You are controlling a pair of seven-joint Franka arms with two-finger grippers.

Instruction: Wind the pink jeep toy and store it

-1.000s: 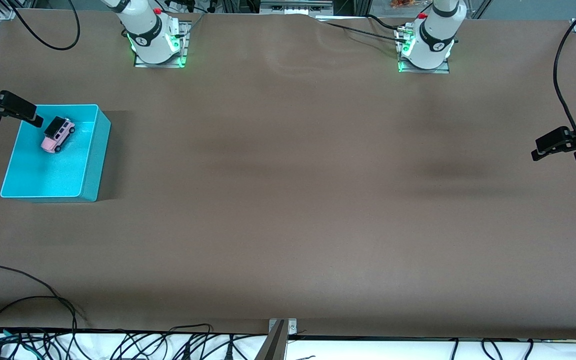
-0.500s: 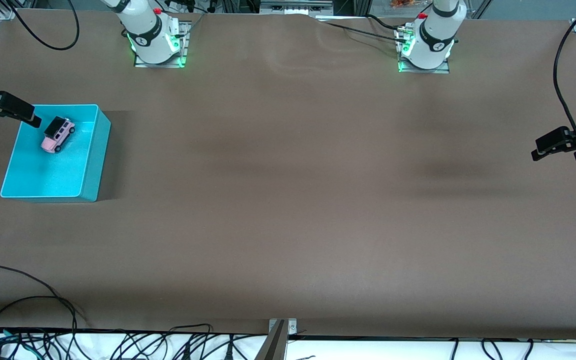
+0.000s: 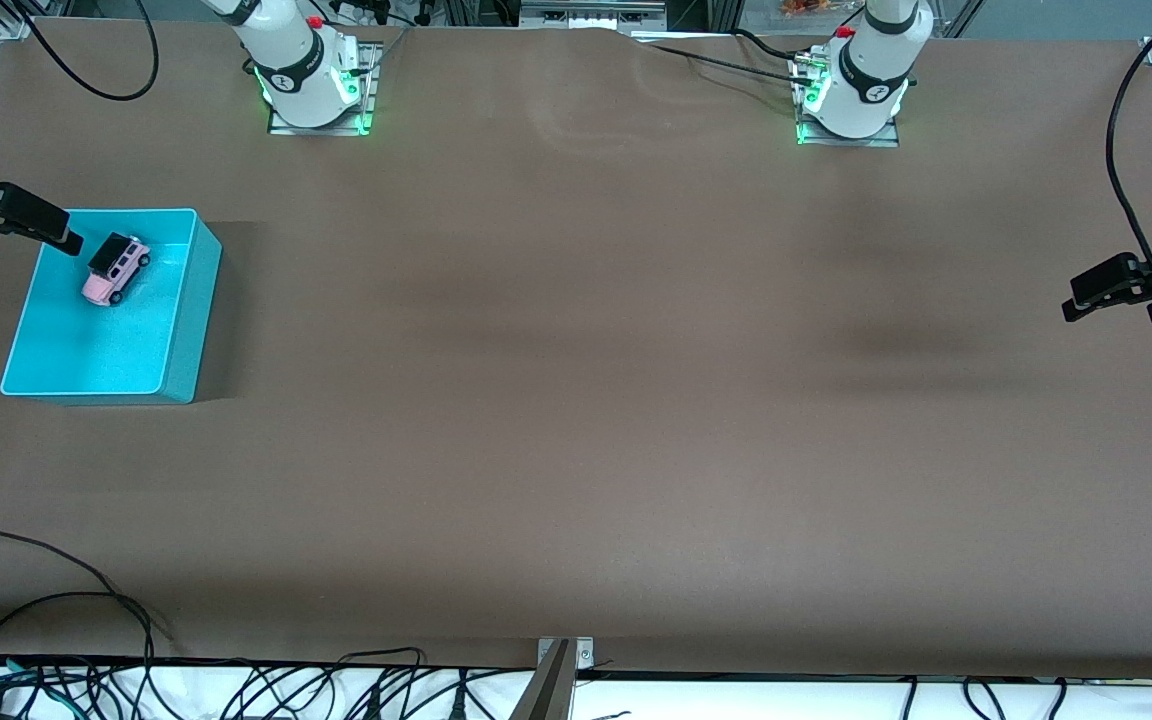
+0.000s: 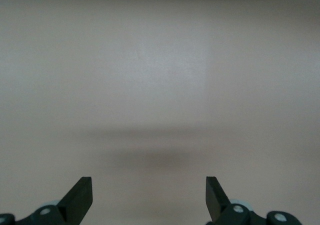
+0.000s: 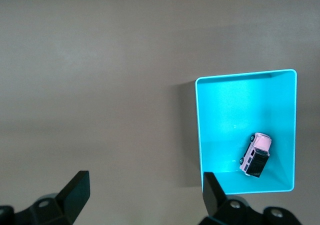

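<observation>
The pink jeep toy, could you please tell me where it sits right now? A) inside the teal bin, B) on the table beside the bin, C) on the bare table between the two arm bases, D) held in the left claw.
A: the pink jeep toy rests on the floor of the teal bin, with both claws open and holding nothing.

Brown table (image 3: 576,400); black cables (image 3: 86,680) along near edge.
</observation>
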